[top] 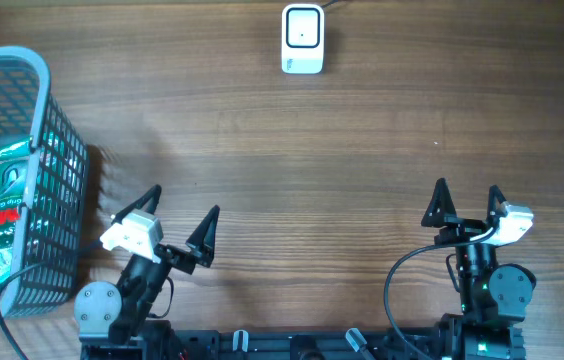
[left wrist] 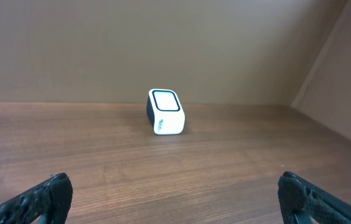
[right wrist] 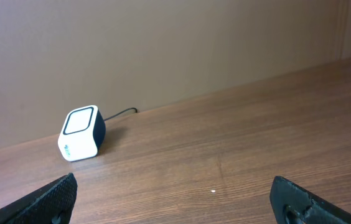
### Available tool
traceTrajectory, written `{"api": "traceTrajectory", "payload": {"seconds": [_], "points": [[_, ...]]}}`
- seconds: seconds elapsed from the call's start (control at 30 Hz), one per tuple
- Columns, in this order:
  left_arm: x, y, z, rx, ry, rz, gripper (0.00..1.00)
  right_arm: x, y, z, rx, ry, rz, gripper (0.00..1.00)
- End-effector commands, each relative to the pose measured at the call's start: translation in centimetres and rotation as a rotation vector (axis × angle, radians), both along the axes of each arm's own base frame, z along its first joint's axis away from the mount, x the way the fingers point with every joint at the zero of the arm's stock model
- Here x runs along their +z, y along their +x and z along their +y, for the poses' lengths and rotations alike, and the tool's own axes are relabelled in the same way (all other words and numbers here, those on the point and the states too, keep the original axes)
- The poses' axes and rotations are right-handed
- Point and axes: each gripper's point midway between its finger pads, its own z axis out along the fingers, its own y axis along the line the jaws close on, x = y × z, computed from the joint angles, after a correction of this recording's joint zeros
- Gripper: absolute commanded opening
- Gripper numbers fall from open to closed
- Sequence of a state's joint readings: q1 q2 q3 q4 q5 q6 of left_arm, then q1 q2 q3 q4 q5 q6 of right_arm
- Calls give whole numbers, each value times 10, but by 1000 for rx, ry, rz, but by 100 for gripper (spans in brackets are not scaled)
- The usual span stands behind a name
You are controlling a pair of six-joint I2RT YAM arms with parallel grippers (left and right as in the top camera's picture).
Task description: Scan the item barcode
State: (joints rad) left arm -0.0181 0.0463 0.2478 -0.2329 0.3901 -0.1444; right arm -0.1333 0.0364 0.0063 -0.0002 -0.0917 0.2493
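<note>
both tools open, nothing held

left tool [top: 184, 200] and right tool [top: 468, 186] stood with jaws spread wide, empty, above the near edge of the wooden counter [top: 312, 150]. packaged items [top: 0, 195] lay in the basket [top: 62, 190] at far left. the white scanner [top: 302, 40] sat at the far edge.

Even soft light, faint shadows, sharp views, no glare

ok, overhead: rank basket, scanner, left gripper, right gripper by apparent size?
1. basket: largest, even though the frame cuts it off.
2. left gripper and right gripper: they look alike, so no ranking between them.
3. scanner: smallest.
</note>
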Motion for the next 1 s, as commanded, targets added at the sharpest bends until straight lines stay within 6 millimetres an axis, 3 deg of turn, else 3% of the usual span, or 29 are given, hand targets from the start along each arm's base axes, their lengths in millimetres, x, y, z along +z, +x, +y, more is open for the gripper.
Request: {"api": "traceTrajectory", "payload": {"seconds": [0.0, 0.17, 0.47, 0.67, 0.8, 0.97], "points": [[23, 1, 5, 32, -19, -7, 100, -1, 0, -1, -9, 14, 4, 100], [43, 10, 14, 83, -17, 12, 100, -1, 0, -1, -9, 15, 4, 100], [113, 44, 14, 86, -44, 49, 100, -1, 0, -1, -9, 14, 4, 100], [113, 67, 13, 88, -39, 128, 100, -1, 0, -1, -9, 14, 4, 100], [114, 64, 13, 87, -39, 126, 100, -1, 0, -1, -9, 15, 4, 100], [139, 58, 14, 87, -13, 10, 100, -1, 0, -1, -9, 15, 4, 100]]}}
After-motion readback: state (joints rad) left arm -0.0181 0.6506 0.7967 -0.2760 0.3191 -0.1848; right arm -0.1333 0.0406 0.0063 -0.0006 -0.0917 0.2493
